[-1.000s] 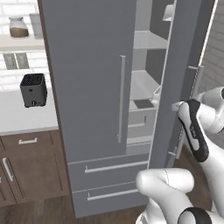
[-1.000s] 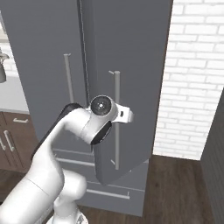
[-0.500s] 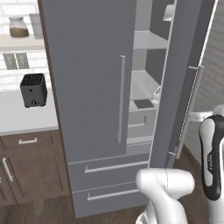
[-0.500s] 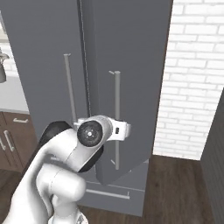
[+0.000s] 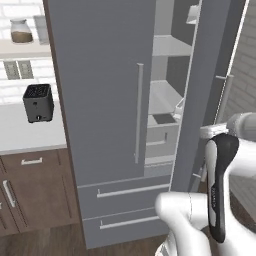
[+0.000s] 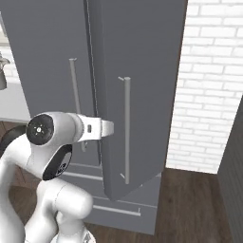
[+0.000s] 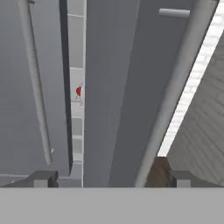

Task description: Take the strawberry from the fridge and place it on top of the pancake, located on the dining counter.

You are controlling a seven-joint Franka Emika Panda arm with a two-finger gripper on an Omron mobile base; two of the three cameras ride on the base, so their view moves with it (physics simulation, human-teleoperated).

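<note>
Kitchen: white brick wall (image 6: 209,95) to the right, wood floor below, a white counter (image 5: 25,131) with a small black appliance (image 5: 38,102) to the left of the fridge.
Fridge: tall grey fridge (image 5: 100,90) with its right door (image 6: 142,95) swung partly out, light shelves (image 5: 167,45) showing through the gap, left door closed.
Strawberry: a tiny red spot (image 7: 79,91) in the hand view, seen through the narrow slit between the doors, resting on a pale shelf deep inside.
Gripper: gripper (image 7: 109,178) sits close beside the right door's bar handle (image 7: 175,87); its two dark tips stand wide apart with nothing between them.
Handling: likely very light, soft and easily bruised, with a rounded skin that could slip or roll off the shelf.
Where to hold: probably across the widest part of the fruit, fingers closing gently from both sides.
Obstacle: the gap looks narrow in the hand view, but the door is probably open wide enough already.
</note>
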